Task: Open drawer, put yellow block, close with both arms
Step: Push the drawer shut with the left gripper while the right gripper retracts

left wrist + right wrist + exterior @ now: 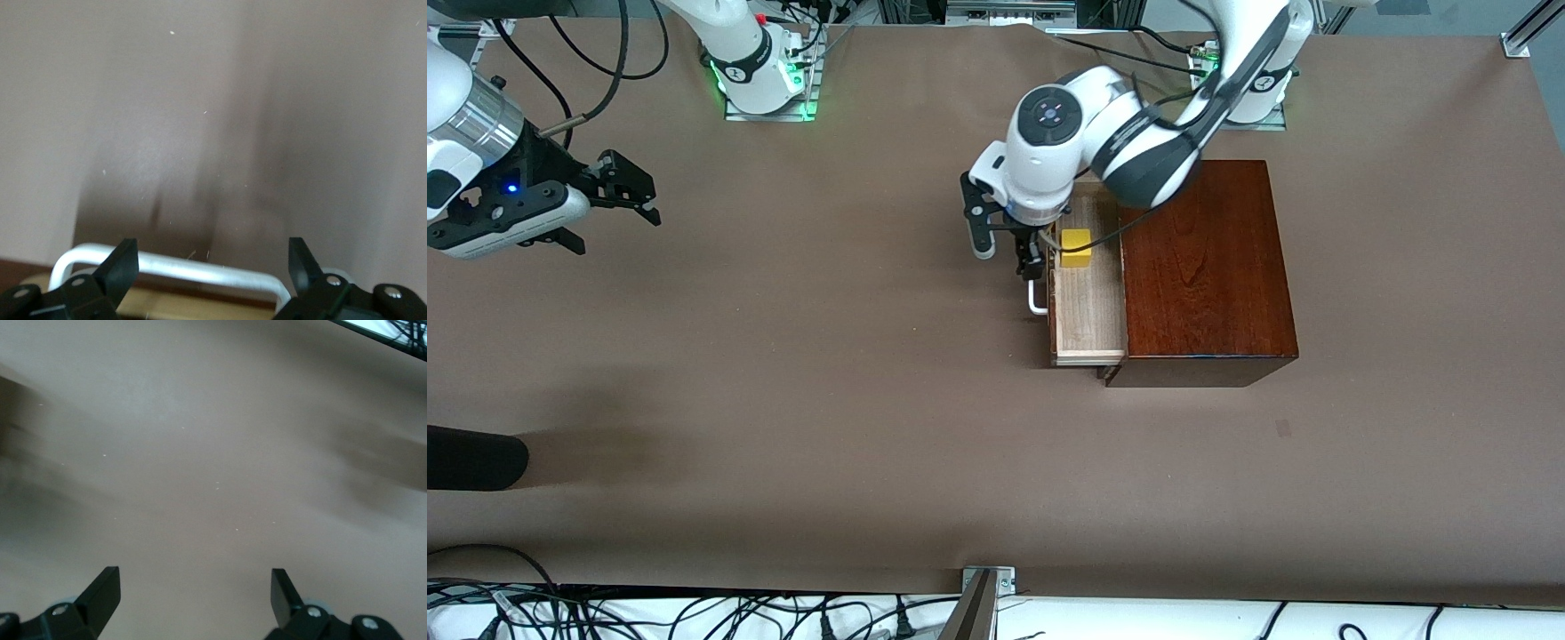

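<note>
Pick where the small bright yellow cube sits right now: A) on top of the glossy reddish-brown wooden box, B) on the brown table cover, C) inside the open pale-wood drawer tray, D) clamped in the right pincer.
C: the small bright yellow cube lies inside the open pale-wood drawer tray, untouched by either pincer.

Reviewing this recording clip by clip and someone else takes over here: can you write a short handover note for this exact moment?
Left gripper: open, at the drawer's white handle, fingers wide apart, nothing held.
Right gripper: open, empty, waiting above bare table toward the right arm's end.
Drawer: pulled out of the dark wooden box.
Yellow block: lying in the drawer tray, in the part farther from the front camera.
Done: drawer opened, block placed inside.
Left: push the drawer shut; the left arm is already at the handle, so the right arm likely doesn't have to come over.
</note>
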Available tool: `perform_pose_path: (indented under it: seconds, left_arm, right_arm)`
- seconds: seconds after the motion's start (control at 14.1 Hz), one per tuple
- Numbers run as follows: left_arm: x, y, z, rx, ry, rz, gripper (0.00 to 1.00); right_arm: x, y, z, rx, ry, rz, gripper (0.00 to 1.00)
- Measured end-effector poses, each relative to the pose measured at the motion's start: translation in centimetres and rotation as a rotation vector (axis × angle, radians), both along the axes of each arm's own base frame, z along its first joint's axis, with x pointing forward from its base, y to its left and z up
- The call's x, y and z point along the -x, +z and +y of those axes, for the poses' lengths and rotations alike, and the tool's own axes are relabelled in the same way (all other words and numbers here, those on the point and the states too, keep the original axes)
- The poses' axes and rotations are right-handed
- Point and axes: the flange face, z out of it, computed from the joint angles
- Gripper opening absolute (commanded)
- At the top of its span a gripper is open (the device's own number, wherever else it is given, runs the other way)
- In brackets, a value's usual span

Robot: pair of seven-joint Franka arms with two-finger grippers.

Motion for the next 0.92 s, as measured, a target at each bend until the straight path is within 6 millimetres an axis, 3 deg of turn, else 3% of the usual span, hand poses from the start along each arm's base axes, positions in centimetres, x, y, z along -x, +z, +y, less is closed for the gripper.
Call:
perform_pose_path:
  seconds: [0.28, 0.57, 0.71, 0.92]
  left_arm:
    - [0.3, -2.2, 0.2, -0.052, -0.090, -0.005, 1.00]
    - [-0.4, -2.0, 1.6, -0.101, -0.105, 0.033, 1.00]
    - [-0.9, -1.8, 3.9, -0.176, -0.078, 0.086, 1.00]
    - [-2.3, -1.2, 7.6, -0.250, -0.026, 0.145, 1.00]
  right_arm:
    - [0.0, 0.0, -0.2, 0.030, -0.004, 0.000, 1.00]
    - [-0.7, -1.2, -0.1, 0.036, -0.010, 0.020, 1.00]
    - [-1.0, -1.6, 0.0, 0.039, -0.012, 0.033, 1.00]
    - [-1.3, -0.5, -0.7, 0.050, -0.030, 0.008, 1.00]
